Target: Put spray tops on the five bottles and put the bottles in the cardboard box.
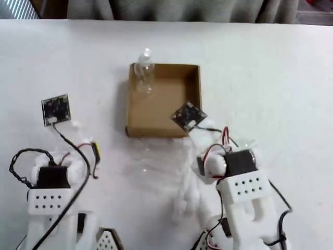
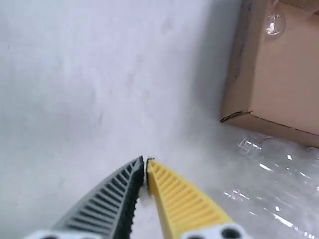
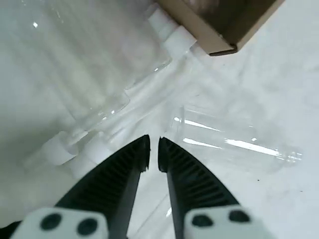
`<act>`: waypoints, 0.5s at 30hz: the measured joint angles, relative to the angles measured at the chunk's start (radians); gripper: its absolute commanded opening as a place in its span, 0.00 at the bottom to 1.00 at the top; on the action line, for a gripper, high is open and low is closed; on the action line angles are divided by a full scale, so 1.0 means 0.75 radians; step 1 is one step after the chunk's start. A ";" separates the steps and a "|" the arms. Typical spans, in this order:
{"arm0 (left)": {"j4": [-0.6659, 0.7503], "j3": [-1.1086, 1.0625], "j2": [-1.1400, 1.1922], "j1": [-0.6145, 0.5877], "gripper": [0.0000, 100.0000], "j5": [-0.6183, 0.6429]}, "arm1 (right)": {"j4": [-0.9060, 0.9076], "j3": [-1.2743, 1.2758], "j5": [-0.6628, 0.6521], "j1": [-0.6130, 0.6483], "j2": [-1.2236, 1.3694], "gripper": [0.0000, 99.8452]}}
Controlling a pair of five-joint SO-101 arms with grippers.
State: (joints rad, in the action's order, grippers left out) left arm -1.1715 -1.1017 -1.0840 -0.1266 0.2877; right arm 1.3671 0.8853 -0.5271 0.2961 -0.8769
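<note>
The open cardboard box (image 1: 162,112) sits mid-table, and one clear bottle (image 1: 143,73) stands in its far left corner. Several clear bottles (image 1: 156,166) lie on the table in front of the box; none of them carries a white spray top. One uncapped bottle (image 3: 234,142) lies just beyond my right gripper (image 3: 153,149), whose black fingers are slightly open with nothing between them. My left gripper (image 2: 145,167), grey and yellow, is shut and empty over bare table, left of the box corner (image 2: 237,107).
Loose white spray tops (image 1: 188,197) lie near the right arm's base. The white table (image 1: 281,73) stretches free to the far left and far right. Cables trail beside both arm bases.
</note>
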 measured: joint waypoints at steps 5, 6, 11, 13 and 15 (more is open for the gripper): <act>-0.004 0.051 0.104 0.000 0.02 -0.023 | -0.094 0.047 0.002 0.014 0.121 0.03; -0.004 0.082 0.149 -0.002 0.02 -0.023 | -0.119 0.047 0.002 0.012 0.168 0.03; -0.004 0.196 0.372 -0.002 0.02 -0.027 | -0.231 0.029 0.002 0.020 0.399 0.03; -0.004 0.213 0.430 -0.002 0.02 -0.027 | -0.272 0.012 0.004 0.020 0.479 0.03; -0.004 0.217 0.466 -0.018 0.02 -0.027 | -0.293 0.004 0.004 0.020 0.542 0.03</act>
State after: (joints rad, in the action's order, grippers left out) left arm -1.1745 -0.9390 -0.7342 -0.1404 0.2677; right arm 1.1477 0.8884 -0.5240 0.3115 -0.4703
